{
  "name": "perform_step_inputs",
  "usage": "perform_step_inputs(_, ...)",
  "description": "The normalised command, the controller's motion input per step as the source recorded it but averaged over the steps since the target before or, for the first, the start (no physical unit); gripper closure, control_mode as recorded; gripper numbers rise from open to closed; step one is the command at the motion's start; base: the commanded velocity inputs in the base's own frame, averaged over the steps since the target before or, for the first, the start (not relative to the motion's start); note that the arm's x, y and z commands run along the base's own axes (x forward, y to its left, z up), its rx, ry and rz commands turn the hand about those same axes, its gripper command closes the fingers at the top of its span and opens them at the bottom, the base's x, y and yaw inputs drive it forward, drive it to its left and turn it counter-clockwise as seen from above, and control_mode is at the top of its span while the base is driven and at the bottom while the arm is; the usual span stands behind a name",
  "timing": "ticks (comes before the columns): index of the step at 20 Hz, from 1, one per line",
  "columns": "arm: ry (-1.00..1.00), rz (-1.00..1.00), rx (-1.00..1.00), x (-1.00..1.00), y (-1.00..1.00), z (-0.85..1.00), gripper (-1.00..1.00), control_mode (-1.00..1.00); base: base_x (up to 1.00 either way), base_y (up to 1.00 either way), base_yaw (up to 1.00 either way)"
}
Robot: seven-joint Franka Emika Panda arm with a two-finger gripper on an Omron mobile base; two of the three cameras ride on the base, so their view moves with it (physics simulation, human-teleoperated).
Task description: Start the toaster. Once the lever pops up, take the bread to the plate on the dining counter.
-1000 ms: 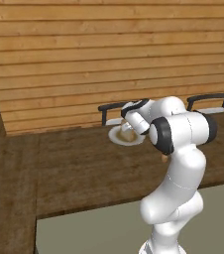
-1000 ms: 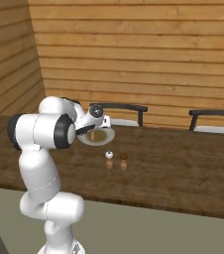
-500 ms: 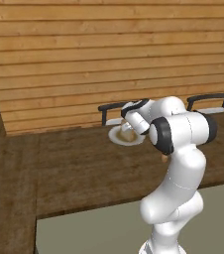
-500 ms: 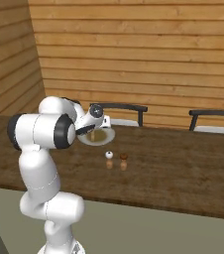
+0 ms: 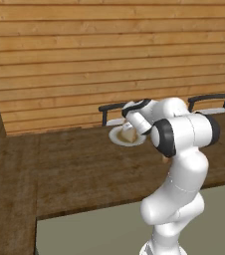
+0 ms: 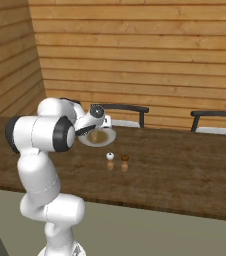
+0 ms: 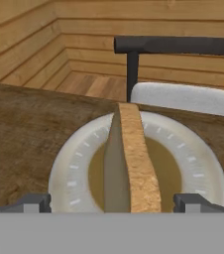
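One slice of bread [image 7: 134,163] stands on edge over the white plate [image 7: 74,168] on the dark worktop [image 7: 20,129]. Hand [image 7: 114,202] is wide open, tips apart from the slice; its lower end is cut off.

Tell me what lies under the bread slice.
Under the thin tan-brown bread slice, standing on edge, is the round white raised-rim plate on the dark wood counter. The slice covers the plate's middle.

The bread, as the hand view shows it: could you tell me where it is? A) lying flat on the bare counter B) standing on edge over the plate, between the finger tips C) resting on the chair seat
B: the bread stands on edge over the plate, between the spread finger tips of the gripper.
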Motion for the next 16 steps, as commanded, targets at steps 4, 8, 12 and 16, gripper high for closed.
perform_step_inputs(4, -0.01, 0.0, 0.0, -0.07, 0.0, 0.32, -1.0, -1.0, 0.0, 0.0, 0.0)
perform_step_inputs(8, -0.01, 0.0, 0.0, -0.16, 0.0, 0.17, -1.0, -1.0, 0.0, 0.0, 0.0)
perform_step_inputs(12, -0.02, -0.01, 0.0, -0.32, 0.03, 0.33, -1.0, -1.0, 0.0, 0.0, 0.0)
perform_step_inputs(16, -0.01, -0.07, -0.02, -0.55, 0.16, 0.51, -1.0, -1.0, 0.0, 0.0, 0.0)
